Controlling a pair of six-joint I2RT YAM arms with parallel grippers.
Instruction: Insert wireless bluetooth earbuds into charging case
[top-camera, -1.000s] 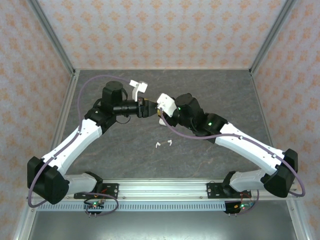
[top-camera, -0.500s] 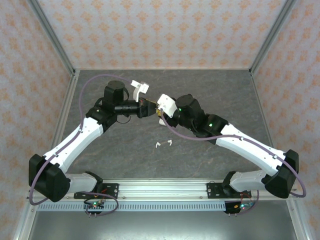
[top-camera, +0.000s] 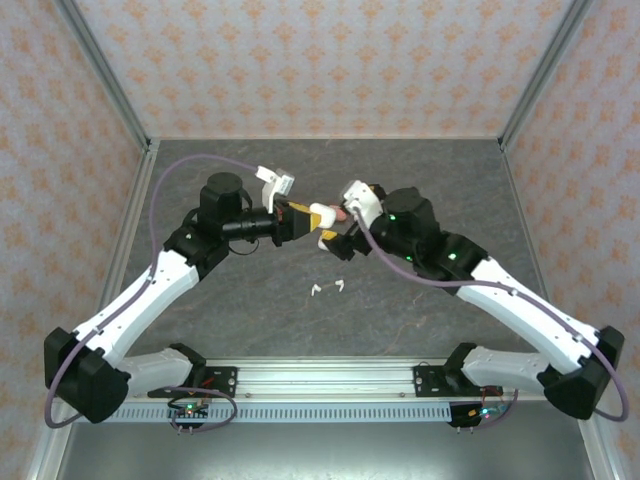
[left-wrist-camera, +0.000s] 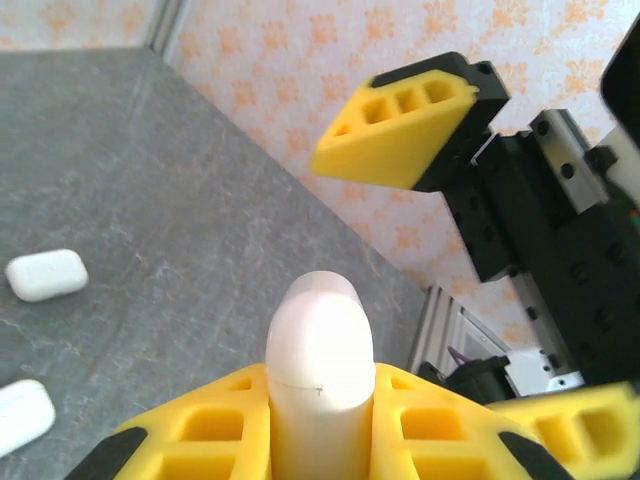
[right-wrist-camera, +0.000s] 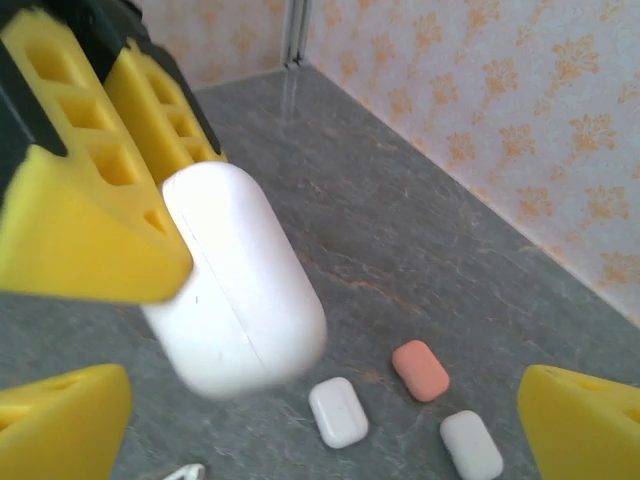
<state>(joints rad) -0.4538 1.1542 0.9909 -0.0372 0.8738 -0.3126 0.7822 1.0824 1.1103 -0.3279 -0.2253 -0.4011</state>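
Left gripper (top-camera: 305, 213) is clenched on the white charging case (top-camera: 322, 212), held in the air over the middle of the table (top-camera: 430, 170) and pointing right. In the left wrist view the case (left-wrist-camera: 320, 360) is squeezed between its 2 yellow fingers (left-wrist-camera: 200, 430). The rounded end sticks out past the tips, the lid is shut, and the seam line shows just above the fingers. Right gripper (top-camera: 337, 226) is spread wide and grasps nothing. Its 2 fingers stand on either side of the case's free end, apart from it. In the left wrist view 1 finger (left-wrist-camera: 395, 130) is up beyond the case, and the other is low at the right edge. In the right wrist view the right gripper's own fingers (right-wrist-camera: 590, 425) sit at the bottom corners, far apart. The case (right-wrist-camera: 240, 285) hangs tilted at upper left between them, its far end pinched by the left gripper's fingers (right-wrist-camera: 150, 110). 2 white earbuds (top-camera: 316, 291) lie side by side on the table, on the near side of both grippers and well apart from all fingers. The right wrist view shows more on the table under the grippers: 2 white spare cases (right-wrist-camera: 338, 412) and 1 coral spare case (right-wrist-camera: 420, 370). These lie flat and shut, close together but apart.
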